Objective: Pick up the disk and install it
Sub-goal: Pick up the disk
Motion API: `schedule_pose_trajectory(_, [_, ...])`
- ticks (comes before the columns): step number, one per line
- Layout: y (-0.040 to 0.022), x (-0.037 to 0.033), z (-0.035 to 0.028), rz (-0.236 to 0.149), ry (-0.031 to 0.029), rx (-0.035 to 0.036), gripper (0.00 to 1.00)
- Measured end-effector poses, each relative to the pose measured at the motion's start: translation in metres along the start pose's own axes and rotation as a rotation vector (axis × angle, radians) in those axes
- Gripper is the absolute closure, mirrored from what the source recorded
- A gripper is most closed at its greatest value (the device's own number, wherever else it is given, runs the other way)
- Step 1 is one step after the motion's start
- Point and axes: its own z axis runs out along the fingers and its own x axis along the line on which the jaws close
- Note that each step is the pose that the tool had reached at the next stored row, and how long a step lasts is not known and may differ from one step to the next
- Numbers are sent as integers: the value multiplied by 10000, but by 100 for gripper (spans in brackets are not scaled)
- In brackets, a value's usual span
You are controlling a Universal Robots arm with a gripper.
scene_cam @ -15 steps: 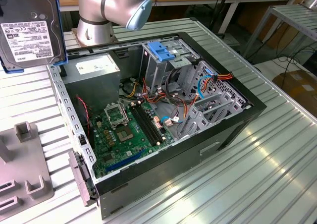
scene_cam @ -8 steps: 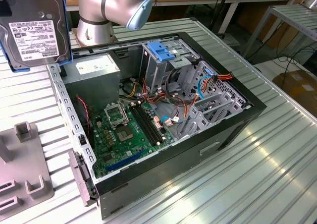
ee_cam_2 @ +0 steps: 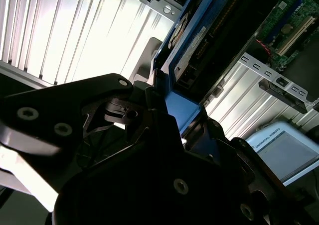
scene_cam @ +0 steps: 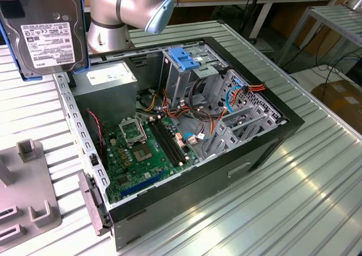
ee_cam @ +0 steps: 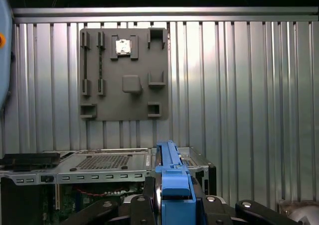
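Above the tabletop (scene_cam: 294,199), end effector (ee_cam: 174,202) grips the disk (scene_cam: 48,29) by its frame; advise squaring it to drive cage (scene_cam: 186,75)

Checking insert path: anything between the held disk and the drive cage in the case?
Nothing visible. The gripper holds the disk in open air, clear of the case, whose side is open. The drive cage stands exposed; loose cables lie beside its base, not over it.

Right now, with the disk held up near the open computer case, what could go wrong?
The end effector grips the disk by its blue frame's edge, so it could tilt or slip. Loose cables near the drive cage might snag it. A drop could hit the exposed motherboard.
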Motion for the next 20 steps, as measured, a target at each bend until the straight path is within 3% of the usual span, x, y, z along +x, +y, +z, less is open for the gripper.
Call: schedule_pose_trajectory(20, [-117, 61, -1, 0, 0, 0, 63])
